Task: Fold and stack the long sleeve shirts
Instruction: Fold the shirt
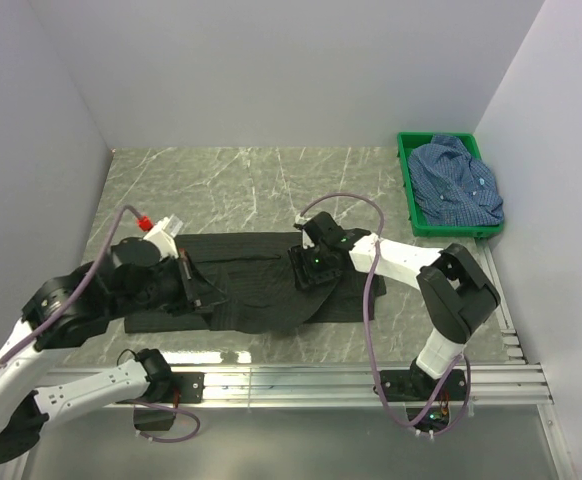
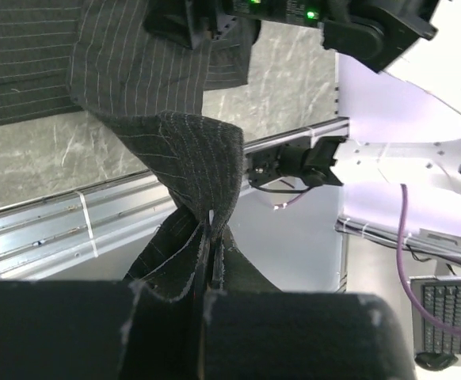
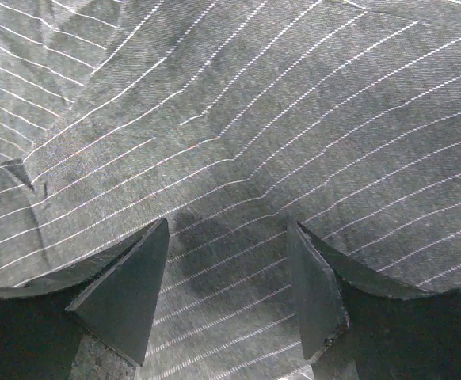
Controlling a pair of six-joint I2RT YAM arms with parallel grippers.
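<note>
My left gripper [image 2: 208, 289] clamps a raised fold of the black striped shirt [image 1: 261, 290] at the worktop's [image 1: 251, 190] near edge; my right gripper [image 3: 230, 293] rests open on it; a hard tug could bunch it

- The fingertips of your left gripper [image 2: 208, 291] vanish inside a pinched fold of the black shirt [image 2: 175, 150].
- Right wrist view: that shirt overruns every edge.
- Far right of it, the blue shirt [image 1: 458, 182] lies crumpled, sleeves indistinguishable.
</note>
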